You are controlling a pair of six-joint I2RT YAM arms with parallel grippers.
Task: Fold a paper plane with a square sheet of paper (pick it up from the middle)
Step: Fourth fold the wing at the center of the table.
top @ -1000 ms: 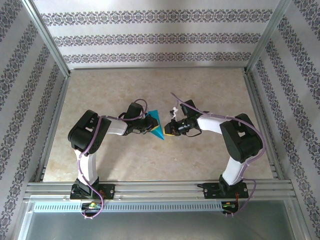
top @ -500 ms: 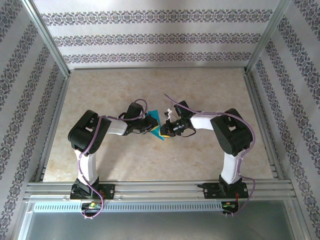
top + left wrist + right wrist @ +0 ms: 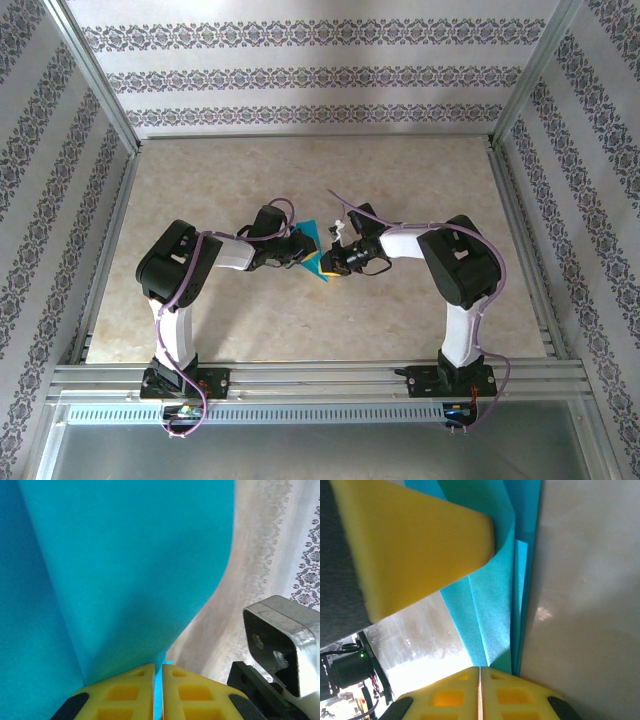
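Top external: partly folded paper (image 3: 312, 237) pinched in left gripper (image 3: 303, 258); right gripper (image 3: 335, 265) closed beside it; more folds remain.

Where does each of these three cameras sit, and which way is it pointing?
Top external: fixed above and behind, looking down at the table; left arm and right arm show, left gripper and right gripper close together at the teal paper.
Left wrist: on the left wrist, looking along its shut yellow fingers at the paper they pinch.
Right wrist: on the right wrist, looking past its closed fingers at the creased paper and a left gripper finger.
Shared: all three see the paper.
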